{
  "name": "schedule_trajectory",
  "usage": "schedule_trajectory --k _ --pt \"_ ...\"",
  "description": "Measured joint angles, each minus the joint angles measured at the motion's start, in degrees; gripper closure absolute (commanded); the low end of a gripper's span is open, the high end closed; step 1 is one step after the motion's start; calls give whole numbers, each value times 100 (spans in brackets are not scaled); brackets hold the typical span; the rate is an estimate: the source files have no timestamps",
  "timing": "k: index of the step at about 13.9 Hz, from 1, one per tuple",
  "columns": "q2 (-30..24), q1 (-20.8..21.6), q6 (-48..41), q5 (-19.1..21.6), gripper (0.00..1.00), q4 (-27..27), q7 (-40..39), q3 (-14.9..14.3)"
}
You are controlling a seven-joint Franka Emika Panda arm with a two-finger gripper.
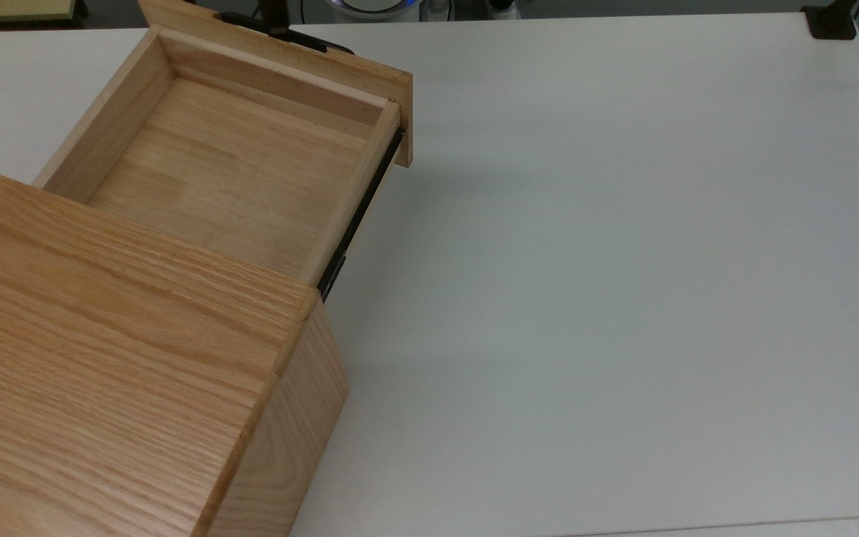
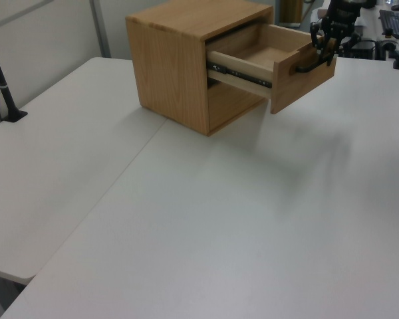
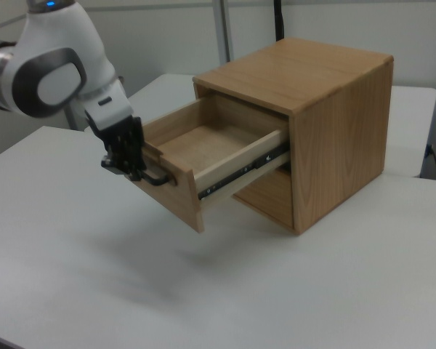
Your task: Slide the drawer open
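Looking down in the top view, the drawer (image 1: 228,171) stands pulled far out of the cabinet (image 1: 116,358) toward the far edge of the bench (image 1: 623,261), its black rail (image 1: 359,220) exposed because the tray rides on it. From the left view, the end effector (image 2: 324,46) sits at the handle (image 2: 312,63), the only part that offers a pull along the slide. Over in the right view it appears clenched on the handle, with the front panel (image 3: 171,193) hanging clear above the bench.
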Motion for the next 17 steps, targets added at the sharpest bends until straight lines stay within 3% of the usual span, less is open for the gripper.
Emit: schedule_trajectory --k 5,8,12,15,17 --pt "-21 248 -1008 -17 0 1082 -729 -5" --pt "426 364 -1135 -17 0 1614 -1742 -23" --pt "1091 396 -1516 -29 0 2415 -4166 -35" --pt "1308 396 -2086 -519 0 2669 -6219 -39" --pt "1410 381 -2283 -633 0 2767 -6820 -45"
